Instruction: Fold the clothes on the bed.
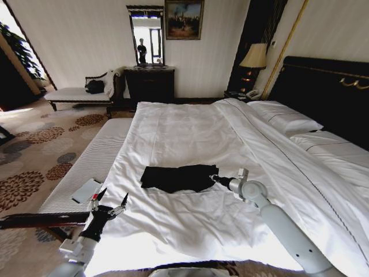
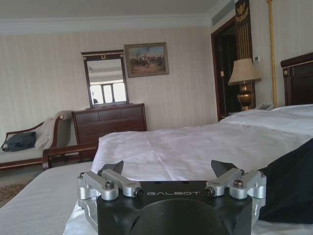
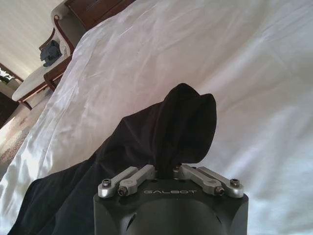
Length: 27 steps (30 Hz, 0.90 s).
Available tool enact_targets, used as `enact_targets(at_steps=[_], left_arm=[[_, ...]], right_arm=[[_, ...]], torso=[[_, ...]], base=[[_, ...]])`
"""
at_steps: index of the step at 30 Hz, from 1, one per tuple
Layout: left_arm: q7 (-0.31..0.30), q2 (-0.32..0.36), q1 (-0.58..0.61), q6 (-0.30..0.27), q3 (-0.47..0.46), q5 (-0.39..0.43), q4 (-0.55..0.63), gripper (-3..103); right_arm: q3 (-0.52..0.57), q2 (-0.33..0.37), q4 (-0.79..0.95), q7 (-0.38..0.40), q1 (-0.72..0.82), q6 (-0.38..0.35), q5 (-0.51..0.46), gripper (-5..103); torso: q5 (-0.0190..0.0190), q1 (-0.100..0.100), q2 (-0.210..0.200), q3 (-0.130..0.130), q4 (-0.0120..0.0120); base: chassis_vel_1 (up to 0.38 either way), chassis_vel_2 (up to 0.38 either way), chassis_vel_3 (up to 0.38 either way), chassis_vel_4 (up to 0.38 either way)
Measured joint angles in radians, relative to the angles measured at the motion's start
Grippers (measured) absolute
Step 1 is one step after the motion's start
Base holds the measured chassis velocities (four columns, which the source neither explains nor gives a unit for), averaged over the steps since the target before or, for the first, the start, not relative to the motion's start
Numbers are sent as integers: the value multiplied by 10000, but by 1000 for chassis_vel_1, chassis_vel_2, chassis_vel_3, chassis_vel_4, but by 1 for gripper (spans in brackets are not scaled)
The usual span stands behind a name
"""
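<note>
On the bed: the clothes (image 1: 177,178) are seen as one black garment, gathered into a compact, wide bundle on the white duvet, in the near half of the bed and toward the robot's left of its middle.
Clothes, right edge: a fold of the black fabric (image 3: 188,122) is lifted into a rounded peak above the rest of the garment, which lies flat on the duvet.
Right gripper: the right gripper (image 1: 214,178) is placed at the garment's right edge, and its fingers (image 3: 142,175) are drawn together and clamped on the raised fold.
Right arm: it is stretched from the lower right across the duvet to the garment.
Left gripper: the left gripper (image 1: 109,199) is held at the near left edge of the bed, apart from the garment, with its fingers (image 2: 111,167) spread wide and nothing between them.
Clothes from the left wrist: a dark edge of the garment (image 2: 291,186) is seen just beside the left gripper's far finger, not gripped.
Bed: the bed (image 1: 190,133) is covered by a white duvet, with pillows (image 1: 285,118) against a dark headboard (image 1: 328,92).
Beside the bed: a narrow white-cushioned bench (image 1: 95,158) runs along the left side.
Far wall: a dark dresser (image 1: 150,83) stands under a mirror (image 1: 146,34).
</note>
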State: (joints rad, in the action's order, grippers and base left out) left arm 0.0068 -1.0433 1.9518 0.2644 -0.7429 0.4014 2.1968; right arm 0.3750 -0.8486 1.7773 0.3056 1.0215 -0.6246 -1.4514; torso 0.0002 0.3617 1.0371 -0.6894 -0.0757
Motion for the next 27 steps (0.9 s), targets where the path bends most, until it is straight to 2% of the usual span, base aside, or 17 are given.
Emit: enact_targets(at_steps=[2,5,7,9,13,16,21,27], left_arm=[[2,0,1,0,1,0,0,100],[2,0,1,0,1,1,0,100],[1,0,1,-1,1,1,0,100],[2,0,0,-1,1,0,0,100],[2,0,1,-1,0,0,0,100],[2,0,0,-1,1,1,0,100],[1,0,1,-1,1,0,0,100],[2,0,0,0,1,0,0,100]], right_arm=[[141,90,25,-1,93,-2,-19,5],[989,788,-56,-173,788,-6,94,5],[1104,880,-101,-212,886,-6,108,5],[1615,1293,-366,-393,1294,-6,174,5],[1950,1731,-673,-503,1519,-6,265,5],[1959,1863,-694,-475,1505,-20,276,5],[1571,1947,-214,128,1151,-118,209,5],[549,1708,776,1057,99,-251,-424,5]], torso=[[0,0,1,0,-1],[0,0,1,0,0],[0,-1,1,0,-2],[2,0,0,0,-2],[2,0,1,1,-2],[1,0,0,0,1],[-1,0,0,0,-1],[-5,-1,1,0,0]], base=[[0,0,0,0],[0,0,0,0],[0,0,0,0],[0,0,0,0],[0,0,0,0],[0,0,0,0],[0,0,0,0],[0,0,0,0]])
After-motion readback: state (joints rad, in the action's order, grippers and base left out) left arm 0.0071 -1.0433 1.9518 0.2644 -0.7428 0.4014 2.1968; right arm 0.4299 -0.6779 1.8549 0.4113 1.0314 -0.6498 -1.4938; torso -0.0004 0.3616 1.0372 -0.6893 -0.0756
